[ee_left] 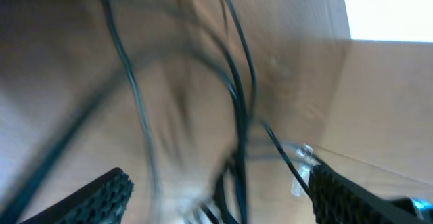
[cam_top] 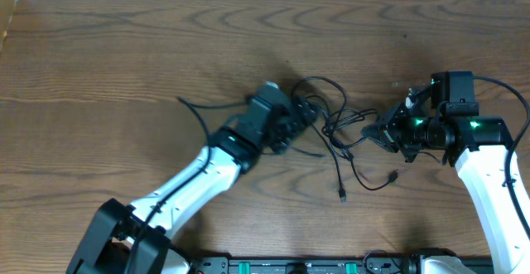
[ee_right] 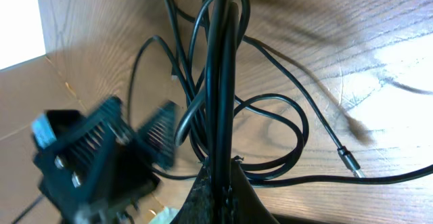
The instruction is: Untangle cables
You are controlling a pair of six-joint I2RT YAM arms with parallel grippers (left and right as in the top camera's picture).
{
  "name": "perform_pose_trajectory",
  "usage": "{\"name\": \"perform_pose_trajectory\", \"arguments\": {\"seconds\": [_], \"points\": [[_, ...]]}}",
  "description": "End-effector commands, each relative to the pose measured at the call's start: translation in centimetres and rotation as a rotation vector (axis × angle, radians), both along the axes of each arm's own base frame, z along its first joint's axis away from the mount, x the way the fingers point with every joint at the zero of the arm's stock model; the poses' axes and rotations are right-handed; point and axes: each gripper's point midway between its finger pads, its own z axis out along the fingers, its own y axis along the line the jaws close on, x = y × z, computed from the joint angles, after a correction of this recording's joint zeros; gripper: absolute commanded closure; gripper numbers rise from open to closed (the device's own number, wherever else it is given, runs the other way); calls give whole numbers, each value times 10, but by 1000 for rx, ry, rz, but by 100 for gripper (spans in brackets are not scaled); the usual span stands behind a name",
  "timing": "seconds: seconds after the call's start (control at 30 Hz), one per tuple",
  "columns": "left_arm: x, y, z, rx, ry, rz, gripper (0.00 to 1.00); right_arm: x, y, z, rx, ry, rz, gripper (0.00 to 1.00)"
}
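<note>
While agape around the cables [cam_top: 334, 127], left jaws — right jaws clenched on them — wood table [cam_top: 124, 50].

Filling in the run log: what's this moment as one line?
left fingers: open, cables between | right fingers: shut on cables | cables: tangled

Overhead cam is looking straight down on the whole table [cam_top: 124, 42]; both wrist cams are hovering really close, low, all three sharing the cables [cam_top: 337, 133].
</note>
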Motion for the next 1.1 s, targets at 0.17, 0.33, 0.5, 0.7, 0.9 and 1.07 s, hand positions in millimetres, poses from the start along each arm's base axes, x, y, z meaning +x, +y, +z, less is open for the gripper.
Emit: {"name": "perform_pose_trajectory", "arguments": {"seconds": [0.17, 0.33, 0.5, 0.7, 0.9, 1.07], "points": [[37, 106, 26, 133, -151, 27, 9, -2, 3, 2, 16, -4, 16, 99], [35, 134, 68, -30, -227, -28, 7, -2, 3, 1, 11, -3, 13, 99], [14, 125, 79, -171, -163, -103, 7, -2, 2, 1, 10, -4, 13, 99], [-10, 85, 70, -236, 8, -128, 7, 0, 2, 1, -8, -38, 47, 99], [-28, 50, 65, -239, 100, -135, 7, 6, 29, 31, 44, -451, 448, 99], [-37, 39, 65, -264, 156, -136, 16, 7, 35, 41, 61, -567, 531, 99]]}}
